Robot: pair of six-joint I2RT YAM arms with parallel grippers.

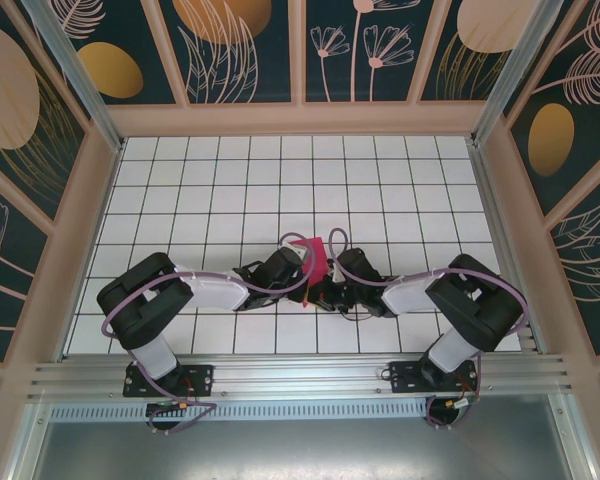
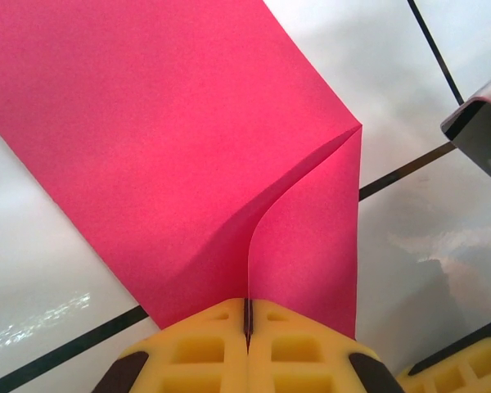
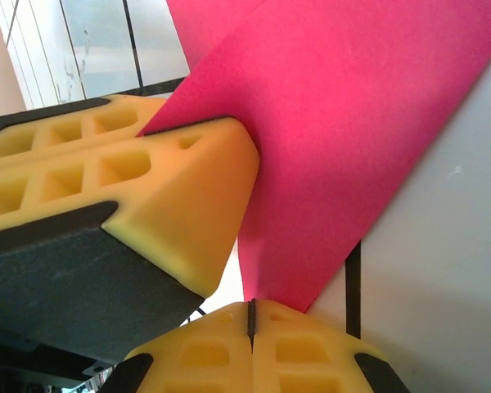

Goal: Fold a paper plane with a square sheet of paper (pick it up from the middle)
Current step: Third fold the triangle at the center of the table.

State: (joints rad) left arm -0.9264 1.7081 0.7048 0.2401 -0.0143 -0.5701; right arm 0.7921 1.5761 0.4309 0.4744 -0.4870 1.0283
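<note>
I am looking at a white tiled table [image 1: 230,180] with dark grid lines, boxed in by dark walls [image 1: 40,120] painted with pale flowers and leaves. An aluminium rail [image 1: 300,372] runs along the near edge, and I place everything from it.

Both arms rise from the rail, bend outward, then reach back in. Their wrists meet just beyond the rail's middle, about two rows of tiles onto the table. The sheet of paper [image 1: 317,257] is there, magenta-pink, between the two wrists. From above I cannot tell whether its lowest tip touches the tiles.

The left gripper [image 2: 247,318] comes in from the rail's left half. Its yellow fingers are pressed tight together with the paper clamped in the seam. In the left wrist view one flap curls away from a sharp diagonal crease and runs down into that seam.

The right gripper [image 3: 251,315] comes in from the rail's right half. It is closed just as tightly, pinching a lower edge of the same sheet. In the right wrist view the left gripper's fingers sit just beside its own, almost touching, gripping the paper a little higher up.
</note>
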